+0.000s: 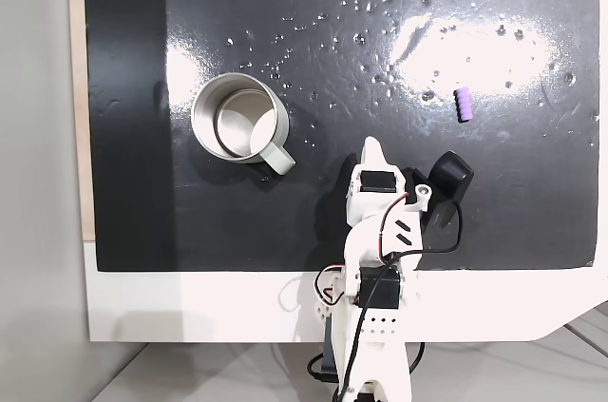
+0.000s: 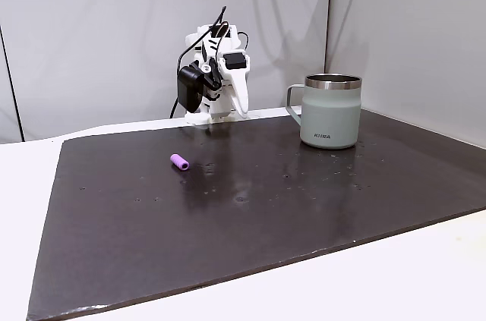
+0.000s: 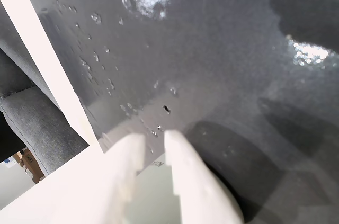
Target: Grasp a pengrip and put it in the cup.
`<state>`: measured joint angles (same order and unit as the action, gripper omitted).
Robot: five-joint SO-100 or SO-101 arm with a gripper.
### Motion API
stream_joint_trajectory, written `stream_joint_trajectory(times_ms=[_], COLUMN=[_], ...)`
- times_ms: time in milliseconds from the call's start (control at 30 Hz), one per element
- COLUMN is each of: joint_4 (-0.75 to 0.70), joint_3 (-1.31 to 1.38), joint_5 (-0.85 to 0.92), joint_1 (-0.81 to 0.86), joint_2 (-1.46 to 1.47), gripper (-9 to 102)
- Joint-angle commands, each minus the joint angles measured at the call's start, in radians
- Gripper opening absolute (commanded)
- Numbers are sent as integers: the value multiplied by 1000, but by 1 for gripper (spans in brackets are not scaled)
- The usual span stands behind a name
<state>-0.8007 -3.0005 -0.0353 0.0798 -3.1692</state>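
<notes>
Jaws standing nearly closed, slim gap between tips, holding nothing; gripper (image 3: pixel 153 139) pointing down over dark mat (image 1: pixel 380 60). Purple pen grip (image 1: pixel 464 105) lying on mat, well apart from arm, far from mug (image 1: pixel 237 119). Step in hand: reaching. Best approach seeming: opening wide, swinging toward grip, closing across its ribbed sides. Arm (image 2: pixel 216 78) sitting folded at mat's edge.

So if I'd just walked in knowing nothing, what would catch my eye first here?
Probably the white robot arm, folded up at the near edge of the dark mat in a fixed view from above. Next, the pale grey mug standing upright to the arm's left there. Then a tiny purple pengrip lying alone on the mat on the right, well apart from both.
</notes>
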Motion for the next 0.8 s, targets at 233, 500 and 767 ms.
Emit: stream_joint_trajectory(times_ms=[233,500,767], joint_4=[26,15,-46], joint_3=[6,135,594], joint_5=[31,26,-54], joint_1=[-23,34,163], joint_2=[-9,-3,494], gripper=[0,0,0])
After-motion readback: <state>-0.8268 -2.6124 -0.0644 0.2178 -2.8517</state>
